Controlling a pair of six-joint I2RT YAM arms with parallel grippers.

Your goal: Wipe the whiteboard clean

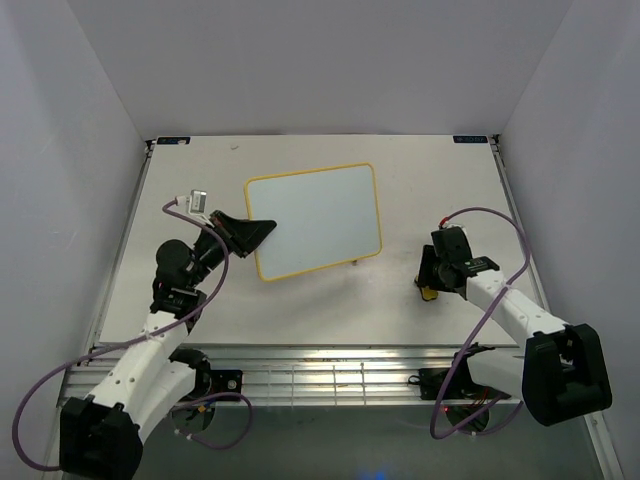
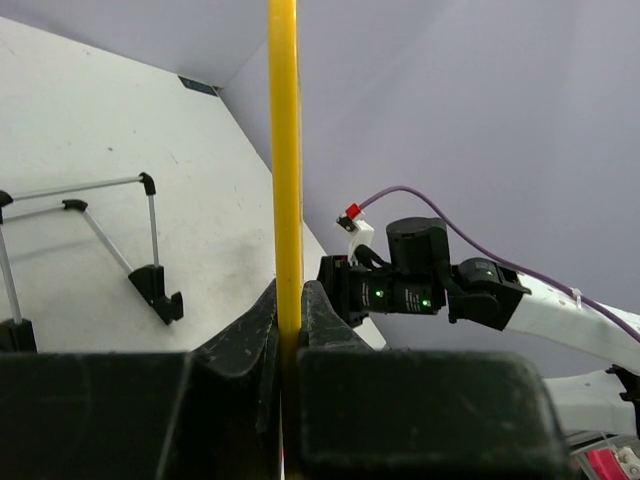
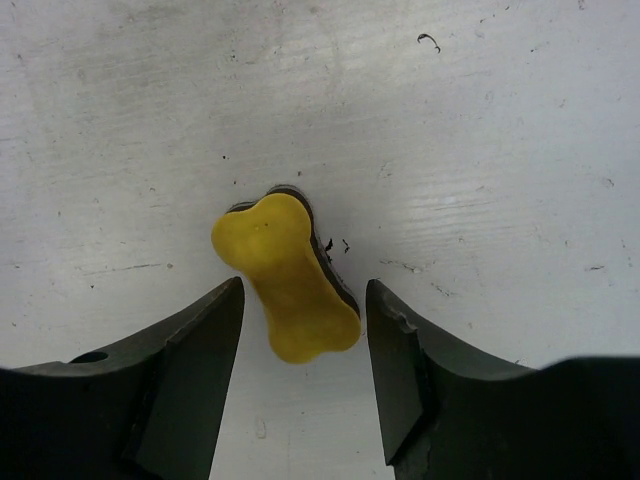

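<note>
Yellow-framed whiteboard (image 1: 315, 220) at mid-table, its edge pinched by the left gripper (image 2: 290, 300). Right gripper (image 3: 305, 295) stands spread astride the skewed eraser (image 3: 285, 275); closing may twist or squirt it free.

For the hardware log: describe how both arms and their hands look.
The left arm and right arm match: white link shells, black joints and black bases, each trailing a purple cable. The left hand and right hand are black, with two wedge-shaped fingers. Small green lights glow near the right wrist.
</note>
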